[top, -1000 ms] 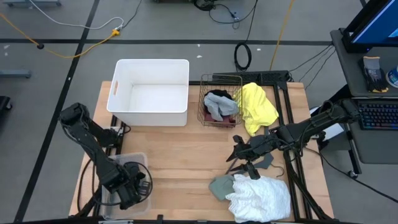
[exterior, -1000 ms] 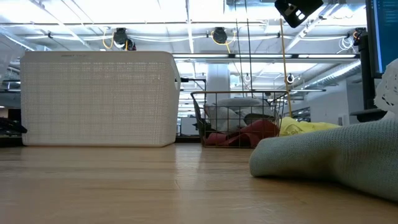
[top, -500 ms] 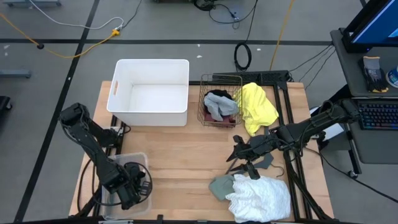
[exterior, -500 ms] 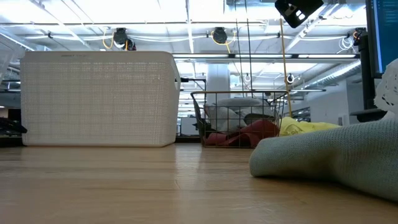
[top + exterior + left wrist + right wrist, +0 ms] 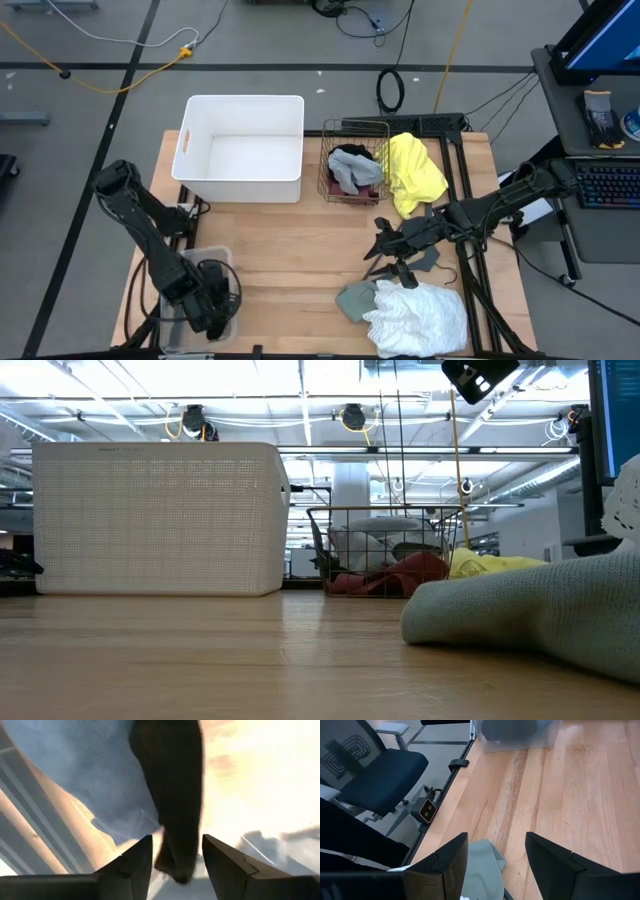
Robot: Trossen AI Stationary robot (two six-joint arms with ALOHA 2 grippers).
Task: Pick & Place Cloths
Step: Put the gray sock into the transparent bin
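The high view shows a yellow cloth (image 5: pixel 415 172) on the table's far right. Black and grey cloths (image 5: pixel 352 168) lie in a wire basket (image 5: pixel 330 190). A grey-green cloth (image 5: pixel 354 298) and a frilly white cloth (image 5: pixel 420 316) lie at the near edge. My right gripper (image 5: pixel 382 248) hovers open above the table, just beyond these two; its wrist view shows the grey-green cloth (image 5: pixel 482 865) below it. My left gripper (image 5: pixel 212 305) is open over a clear bin (image 5: pixel 180 320) at the near left. In its wrist view a dark strip (image 5: pixel 175 795) lies between the fingers beside blue-grey fabric (image 5: pixel 95 775).
A white plastic bin (image 5: pixel 243 145) stands at the far left. A grey hanger (image 5: pixel 428 262) lies under the right arm. An office chair (image 5: pixel 375 775) stands off the table's near edge. Bare wood lies in the table's middle (image 5: pixel 300 250).
My left arm has shifted slightly, its gripper moving a little toward the near edge over the clear bin. The right arm and the cloths have kept still.
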